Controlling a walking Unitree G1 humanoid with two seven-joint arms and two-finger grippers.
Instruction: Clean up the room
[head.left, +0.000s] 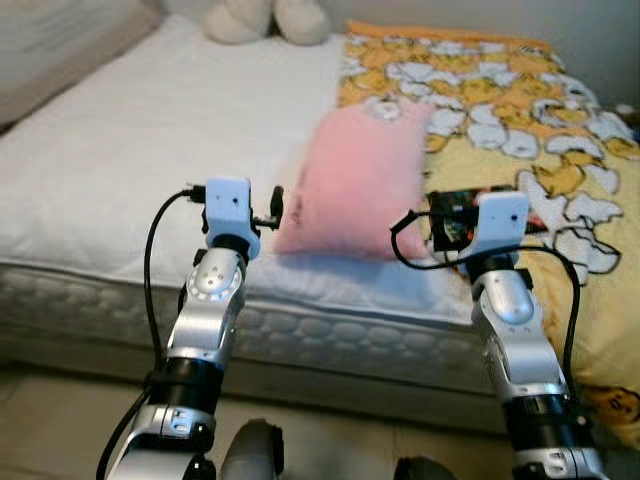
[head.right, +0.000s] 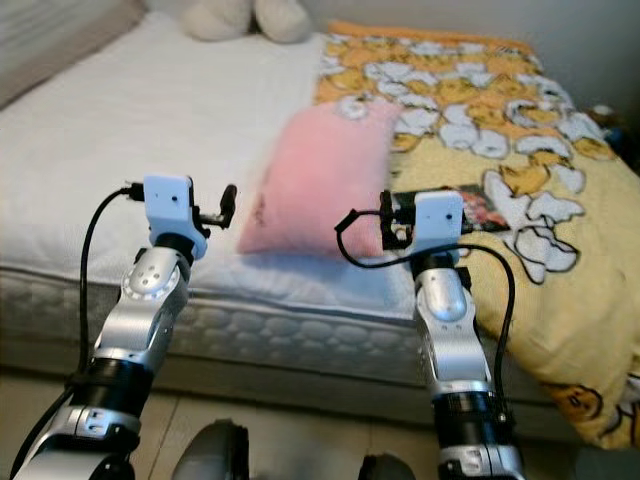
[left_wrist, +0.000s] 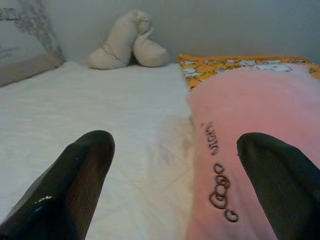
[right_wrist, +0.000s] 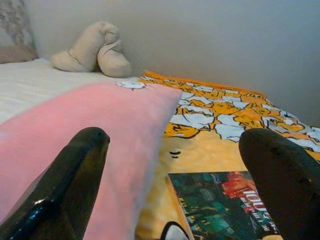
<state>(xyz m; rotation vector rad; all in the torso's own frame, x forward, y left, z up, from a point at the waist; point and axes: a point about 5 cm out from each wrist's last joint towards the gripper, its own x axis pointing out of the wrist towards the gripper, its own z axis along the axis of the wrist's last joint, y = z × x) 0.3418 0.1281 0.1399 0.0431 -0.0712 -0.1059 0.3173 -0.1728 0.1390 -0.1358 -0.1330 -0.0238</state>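
pillow (head.left: 352, 185): pink, plush, lying on the bed across the seam between white sheet and yellow blanket, near the front edge, between both arms
handling: probably light and squishy, fabric likely grippy rather than slick; nothing fragile
where to grab: guessing one near corner per side, pinching deep since the stuffing will give
left gripper (left_wrist: 165, 200): spread wide, holding nothing, at the pillow's near-left edge by the embroidered lettering
right gripper (right_wrist: 172, 200): also wide open and empty, near the pillow's right side
book (right_wrist: 220, 205): glossy cover, flat on the blanket just right of the pillow
blanket (head.left: 520, 110): yellow duck print, covering the right half
sheet (head.left: 150, 130): white, a bit rumpled
plush toy (left_wrist: 127, 42): cream, far end by the wall
floor: pale tile under the bed front
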